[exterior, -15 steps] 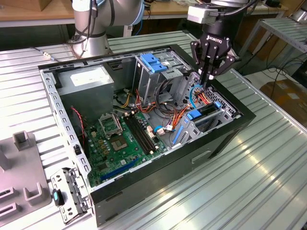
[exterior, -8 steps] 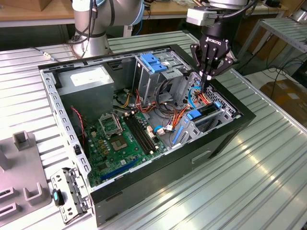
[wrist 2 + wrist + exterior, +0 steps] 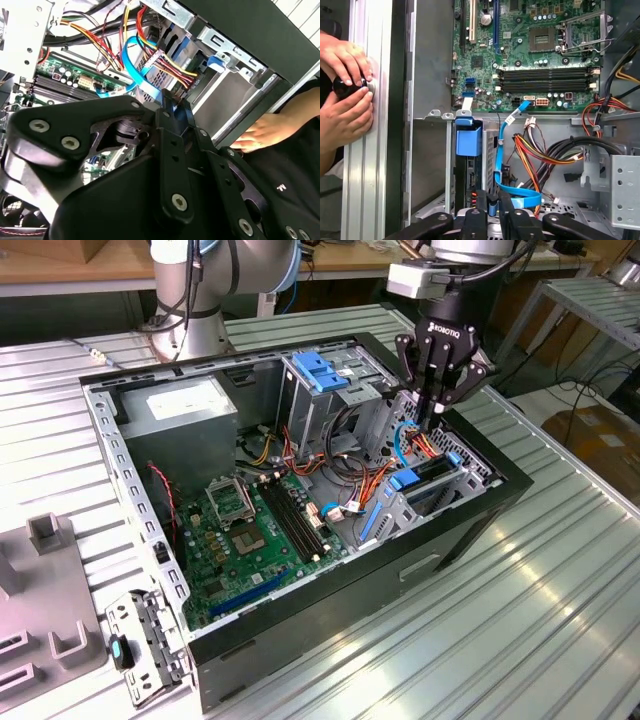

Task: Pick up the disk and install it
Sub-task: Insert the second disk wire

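Black fingers of the gripper [image 3: 437,410] come nearly together to a narrow point in the exterior view, nothing visibly between them, hanging low over the drive bay at the case's front corner on the exterior view's right. Just below sits the disk [image 3: 428,472], a flat dark-grey hard drive with bright blue plastic rails and end tabs, lying in the grey metal drive cage [image 3: 410,502] of the open black computer case [image 3: 330,585]; judging by that, it looks largely seated. A wider pale-blue latch plate [image 3: 318,370] sits further back, and the green motherboard [image 3: 245,540] fills the case floor.

In the second wrist view the fingers [image 3: 172,107] appear slightly open, their tips beside a bundle of red, yellow and black wires [image 3: 160,55] and a thin blue looping cable [image 3: 137,65]. A person's hand [image 3: 265,131] rests at the table edge, apart from the case.

In the first wrist view the disk's blue end tab [image 3: 469,139] stands in the cage slot above the fingertips [image 3: 479,205], while two hands [image 3: 345,95] hold a small dark knob against the ribbed metal table [image 3: 362,200].
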### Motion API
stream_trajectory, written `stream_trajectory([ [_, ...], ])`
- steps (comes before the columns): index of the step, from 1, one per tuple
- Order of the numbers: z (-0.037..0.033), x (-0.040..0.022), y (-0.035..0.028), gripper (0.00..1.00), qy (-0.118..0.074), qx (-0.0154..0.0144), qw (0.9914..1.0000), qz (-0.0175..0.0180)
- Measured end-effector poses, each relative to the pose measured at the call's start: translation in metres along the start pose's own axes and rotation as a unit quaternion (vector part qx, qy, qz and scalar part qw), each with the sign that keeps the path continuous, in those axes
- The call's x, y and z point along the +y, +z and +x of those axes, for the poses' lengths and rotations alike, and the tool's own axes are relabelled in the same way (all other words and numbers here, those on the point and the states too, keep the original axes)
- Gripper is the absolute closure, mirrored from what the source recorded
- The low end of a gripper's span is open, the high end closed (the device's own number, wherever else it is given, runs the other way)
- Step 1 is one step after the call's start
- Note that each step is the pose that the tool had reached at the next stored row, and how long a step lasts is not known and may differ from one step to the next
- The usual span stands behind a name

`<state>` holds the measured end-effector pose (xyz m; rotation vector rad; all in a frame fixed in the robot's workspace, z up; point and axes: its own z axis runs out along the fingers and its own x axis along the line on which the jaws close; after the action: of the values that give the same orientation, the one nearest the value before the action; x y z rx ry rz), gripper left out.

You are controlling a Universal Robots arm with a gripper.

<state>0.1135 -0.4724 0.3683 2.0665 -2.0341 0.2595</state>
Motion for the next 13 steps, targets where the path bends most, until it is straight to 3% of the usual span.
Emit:
stream_trajectory([
  [3, -0.0005, -0.0001, 0.0018, 0.77, 0.000, 0.0024, 1.00000, 0.0000],
  [4, -0.0007, -0.0001, 0.0021, 0.84, 0.000, 0.0026, 1.00000, 0.0000],
  [9, -0.0004, -0.0001, 0.0035, 0.84, 0.000, 0.0024, 1.00000, 0.0000],
  [11, 0.0023, -0.0001, 0.0051, 0.84, 0.000, -0.0002, 1.00000, 0.0004],
  [13, 0.0064, -0.0001, 0.0069, 0.84, 0.000, -0.0069, 0.99998, 0.0014],
])
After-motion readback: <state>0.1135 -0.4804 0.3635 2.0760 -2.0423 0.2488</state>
